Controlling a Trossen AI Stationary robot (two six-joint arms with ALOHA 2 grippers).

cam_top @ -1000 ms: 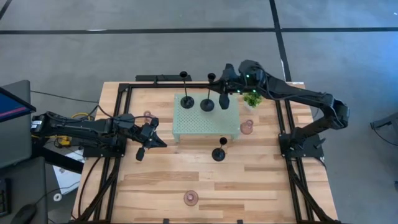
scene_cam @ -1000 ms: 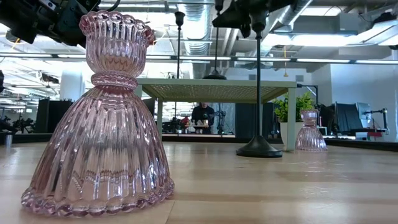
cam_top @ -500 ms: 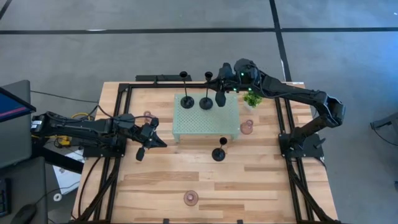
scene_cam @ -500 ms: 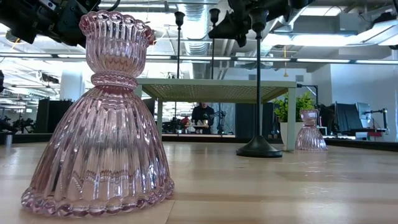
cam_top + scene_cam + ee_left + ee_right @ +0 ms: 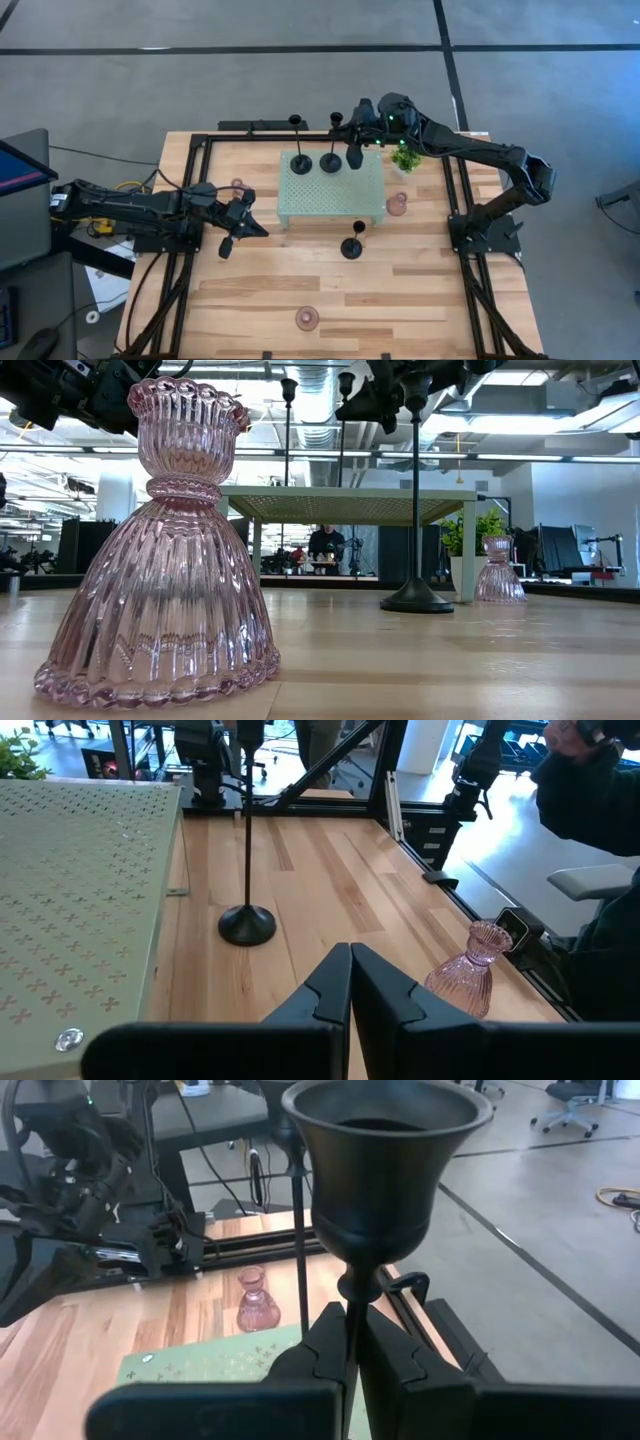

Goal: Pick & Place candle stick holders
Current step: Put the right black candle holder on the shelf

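Right gripper (image 5: 354, 158) is sitting over the far right part of the tray (image 5: 370, 205), fingers pressed together on the thin stem of a black holder (image 5: 378, 1155). In the right wrist view the stem is running down between the two fingers, cup just above them. That holder's base (image 5: 331, 163) is showing on the tray top; cannot tell if it is touching or just off the surface.

A second black holder (image 5: 301, 163) is standing upright on the tray, to the left of the held one. A third black holder (image 5: 352, 247) is standing on the table (image 5: 420, 290) just in front of the tray.

Pink holders: one (image 5: 397, 205) is sitting at the tray's right edge near the plant (image 5: 405, 158), one (image 5: 237, 186) is sitting by the left rail beyond the left gripper, one (image 5: 307, 319) is standing alone near the front edge, well apart from the rest; it is filling the left of the low view.

Left gripper (image 5: 247, 229) is hovering left of the tray, fingers pressed together, nothing between them. Its wrist view is showing the front black holder and the front pink one beyond the fingertips.
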